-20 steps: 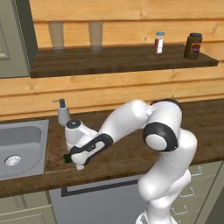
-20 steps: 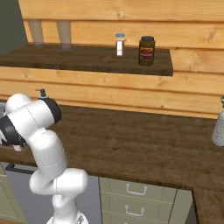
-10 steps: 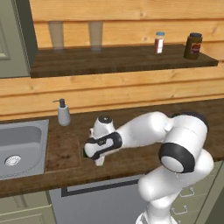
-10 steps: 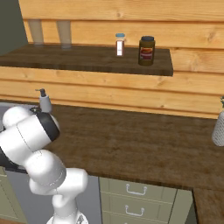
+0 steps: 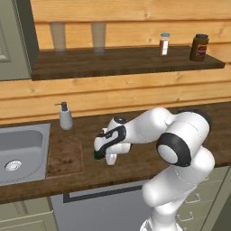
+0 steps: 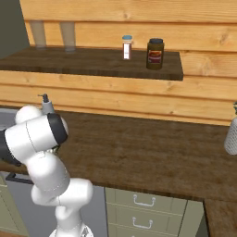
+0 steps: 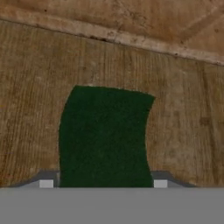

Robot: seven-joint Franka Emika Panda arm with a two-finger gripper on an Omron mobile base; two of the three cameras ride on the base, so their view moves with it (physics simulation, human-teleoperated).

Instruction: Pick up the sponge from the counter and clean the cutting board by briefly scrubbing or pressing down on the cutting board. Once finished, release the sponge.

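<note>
Jaws flank the sponge (image 7: 104, 136) over the counter (image 5: 135, 164).

The white arm (image 6: 44, 162) fills the lower left of the frame, with a dark joint ring at its shoulder. Behind its top, at the left edge, a soap pump (image 6: 46, 103) pokes up. The dark worktop (image 6: 148, 148) runs across the middle, with pale drawers (image 6: 148, 208) below it at the bottom centre. Above, a dark shelf (image 6: 92, 62) carries two glasses (image 6: 53, 34) at upper left, a small white bottle (image 6: 127, 47) and a brown jar (image 6: 155, 53) near the top centre. A grey object (image 6: 231, 134) sits at the right edge.
</note>
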